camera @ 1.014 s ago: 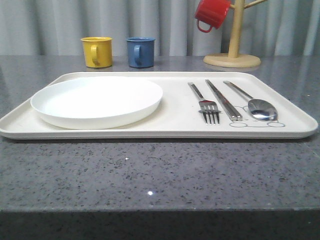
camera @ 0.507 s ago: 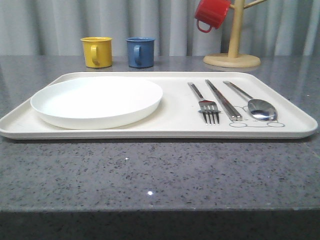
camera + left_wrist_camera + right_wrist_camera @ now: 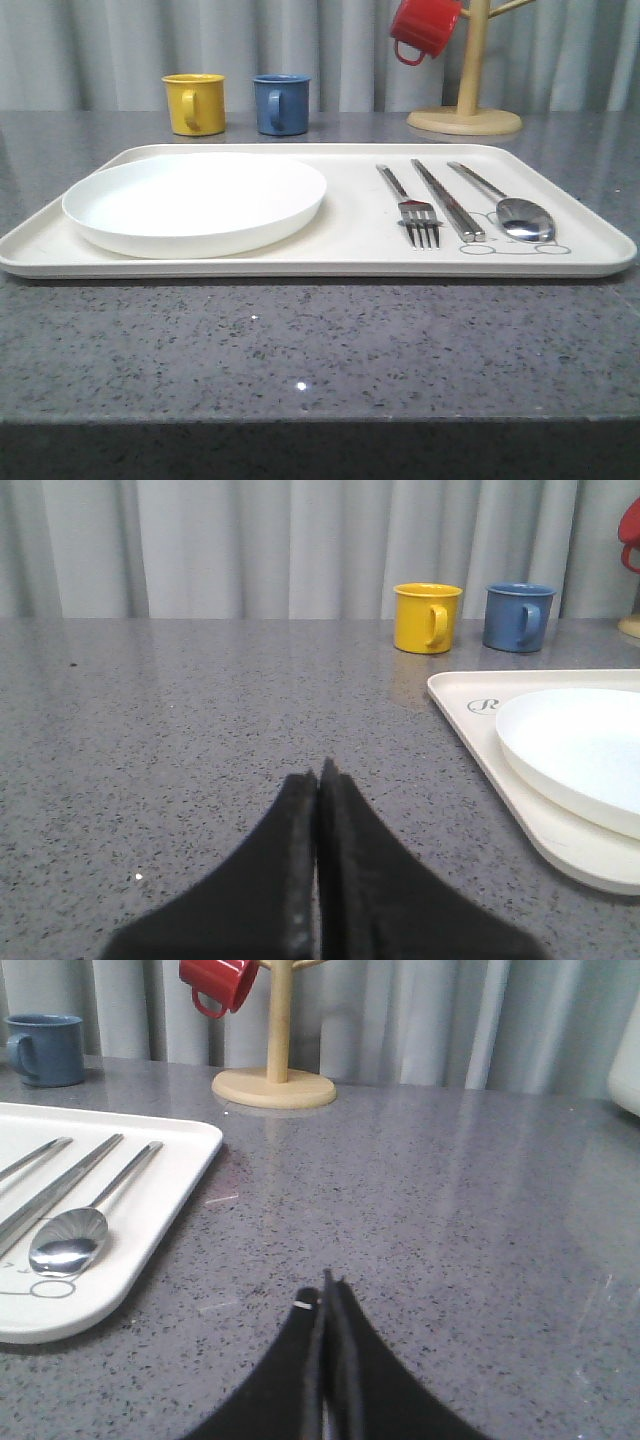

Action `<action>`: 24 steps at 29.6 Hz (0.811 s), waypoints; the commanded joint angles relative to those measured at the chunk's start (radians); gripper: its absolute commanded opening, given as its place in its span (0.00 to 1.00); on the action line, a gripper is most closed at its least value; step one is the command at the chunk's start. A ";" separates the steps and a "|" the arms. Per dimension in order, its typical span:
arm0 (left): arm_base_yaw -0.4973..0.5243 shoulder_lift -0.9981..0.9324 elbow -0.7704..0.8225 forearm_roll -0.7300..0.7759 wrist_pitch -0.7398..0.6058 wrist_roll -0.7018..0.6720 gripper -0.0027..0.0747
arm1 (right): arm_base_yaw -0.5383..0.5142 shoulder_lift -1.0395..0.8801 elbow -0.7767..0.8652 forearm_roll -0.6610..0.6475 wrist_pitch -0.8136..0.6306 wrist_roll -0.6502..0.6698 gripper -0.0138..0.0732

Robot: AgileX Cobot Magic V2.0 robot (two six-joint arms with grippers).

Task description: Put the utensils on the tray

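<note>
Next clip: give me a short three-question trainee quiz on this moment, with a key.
1. True or false: the fork lies off the tray.
2. Which utensil lies between the fork and the spoon?
A. a knife
B. chopsticks
C. a ladle
3. Fill in: the left claw and right claw are both ____ and hold nothing.

Key:
1. False; it lies on the tray, right of the plate.
2. B, the chopsticks.
3. Shut.

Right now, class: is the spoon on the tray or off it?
On it. The spoon lies flat inside the tray rim, beside the chopsticks and fork.
</note>
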State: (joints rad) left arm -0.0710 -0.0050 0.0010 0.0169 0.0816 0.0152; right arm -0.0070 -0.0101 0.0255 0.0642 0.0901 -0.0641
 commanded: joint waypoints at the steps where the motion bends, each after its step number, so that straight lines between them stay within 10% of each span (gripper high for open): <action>1: -0.007 -0.023 0.004 -0.007 -0.082 -0.002 0.01 | -0.006 -0.018 -0.011 0.001 -0.107 -0.001 0.08; 24: -0.007 -0.023 0.004 -0.007 -0.082 -0.002 0.01 | -0.006 -0.018 -0.011 -0.096 -0.155 0.126 0.08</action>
State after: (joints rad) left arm -0.0710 -0.0050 0.0010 0.0169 0.0816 0.0152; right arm -0.0070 -0.0101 0.0271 -0.0214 0.0115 0.0600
